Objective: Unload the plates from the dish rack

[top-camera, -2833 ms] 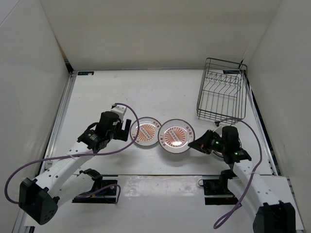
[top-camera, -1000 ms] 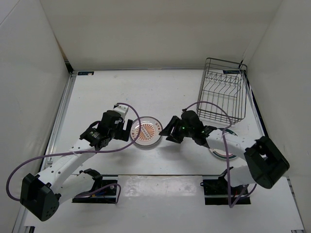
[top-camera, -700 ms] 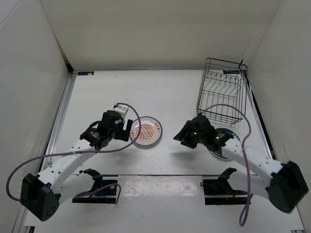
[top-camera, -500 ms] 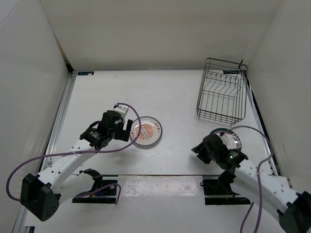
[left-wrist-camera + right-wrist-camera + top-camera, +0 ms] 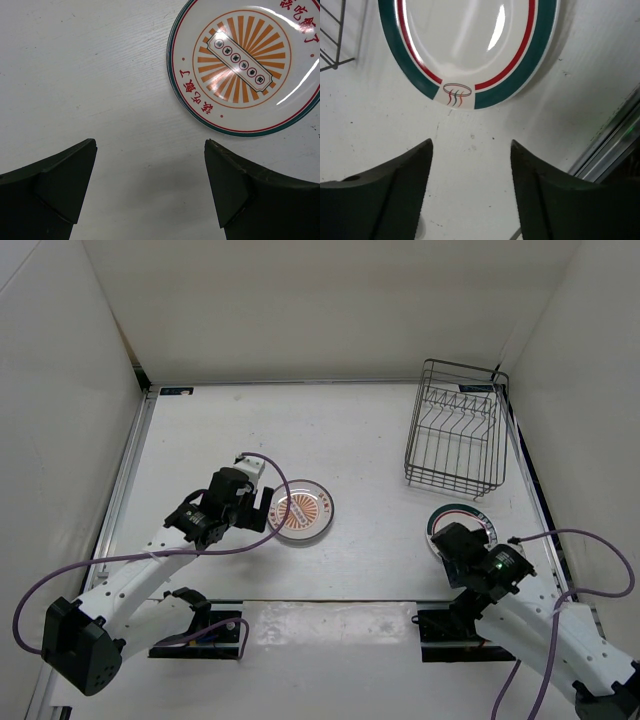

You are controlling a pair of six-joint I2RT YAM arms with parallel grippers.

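A white plate with an orange sunburst centre (image 5: 303, 511) (image 5: 242, 65) lies flat on the table left of the middle. My left gripper (image 5: 262, 512) (image 5: 150, 145) stands open just left of it, with only bare table between its fingers. A green-and-red-rimmed plate (image 5: 470, 514) (image 5: 470, 45) lies flat at the near right, in front of the black wire dish rack (image 5: 457, 430). My right gripper (image 5: 446, 538) (image 5: 471, 142) hovers open over that plate's near edge and holds nothing. No plates show in the rack.
White walls enclose the table on three sides. A metal rail (image 5: 610, 145) runs along the table's right edge, close to the right gripper. A corner of the rack's wires (image 5: 335, 50) shows in the right wrist view. Purple cables trail from both arms.
The right arm reached to the second sunburst plate at the middle, then swung back to the near right. That plate no longer lies beside the first. The left arm has stayed still.
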